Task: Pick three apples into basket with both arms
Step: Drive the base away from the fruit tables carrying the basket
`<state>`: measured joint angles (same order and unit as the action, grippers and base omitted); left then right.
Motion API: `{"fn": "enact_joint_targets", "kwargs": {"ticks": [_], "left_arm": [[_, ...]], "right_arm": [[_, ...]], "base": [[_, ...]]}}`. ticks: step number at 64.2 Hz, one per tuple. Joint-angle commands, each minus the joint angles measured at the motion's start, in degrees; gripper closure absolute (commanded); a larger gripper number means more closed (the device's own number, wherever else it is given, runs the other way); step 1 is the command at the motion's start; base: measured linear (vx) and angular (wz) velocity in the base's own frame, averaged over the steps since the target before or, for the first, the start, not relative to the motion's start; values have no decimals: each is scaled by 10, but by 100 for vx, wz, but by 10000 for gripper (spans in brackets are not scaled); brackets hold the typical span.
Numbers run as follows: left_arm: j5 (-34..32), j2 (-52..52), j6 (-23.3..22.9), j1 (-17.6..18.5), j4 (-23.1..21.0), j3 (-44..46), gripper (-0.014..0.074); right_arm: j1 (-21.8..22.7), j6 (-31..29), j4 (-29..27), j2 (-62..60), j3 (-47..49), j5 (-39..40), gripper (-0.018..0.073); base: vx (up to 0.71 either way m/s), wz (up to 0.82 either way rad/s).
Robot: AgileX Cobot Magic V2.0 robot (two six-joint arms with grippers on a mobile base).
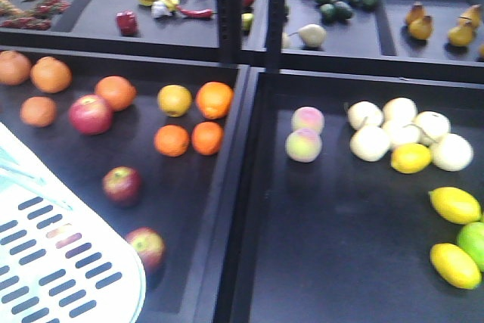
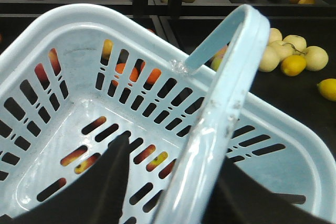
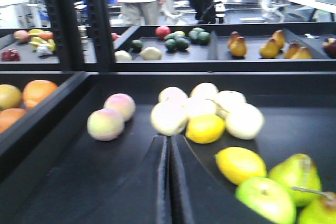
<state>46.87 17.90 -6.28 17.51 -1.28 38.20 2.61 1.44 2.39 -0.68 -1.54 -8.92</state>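
1. Over the near left corner of the left tray (image 1: pixel 197 209), the left claw (image 2: pixel 176 156) points forward and slightly down over the basket (image 2: pixel 79 40). The raised handle (image 2: pixel 231 87) runs between its dark fingers (image 2: pixel 113 182). I cannot tell whether they clamp it.
2. Low over the right tray (image 3: pixel 79 182), the right claw (image 3: pixel 169 139) lies nearly level, clenched on nothing, with its tips toward a lemon (image 3: pixel 206 128) and the pale fruits (image 3: pixel 170 116).
3. The basket sits mouth up, its handle slanting from the far right rim toward the wrist camera. Red and yellow fruit shows through the floor slots from underneath.
4. All three apples lie on the left tray outside the basket, in a line slanting toward the front. The far apple (image 1: pixel 91 114) is among the oranges (image 1: pixel 214 100), the middle apple (image 1: pixel 122 184) lies alone, and the near apple (image 1: pixel 147 247) is just beside the basket's rim.
5. The apples are round and too blurred to show which way their stems point.
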Motion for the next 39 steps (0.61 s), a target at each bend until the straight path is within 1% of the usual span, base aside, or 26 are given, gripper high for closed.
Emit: {"fn": "enact_joint_targets", "kwargs": {"ticks": [1,39], "left_arm": [[-57,5,-8,2,-1,15,603],[-57,5,-8,2,-1,15,603]], "right_arm": [[3,-4,4,-7,-8,41,564],[3,-4,4,-7,-8,41,564]], "base": [[-8,32],[-10,37]]}}
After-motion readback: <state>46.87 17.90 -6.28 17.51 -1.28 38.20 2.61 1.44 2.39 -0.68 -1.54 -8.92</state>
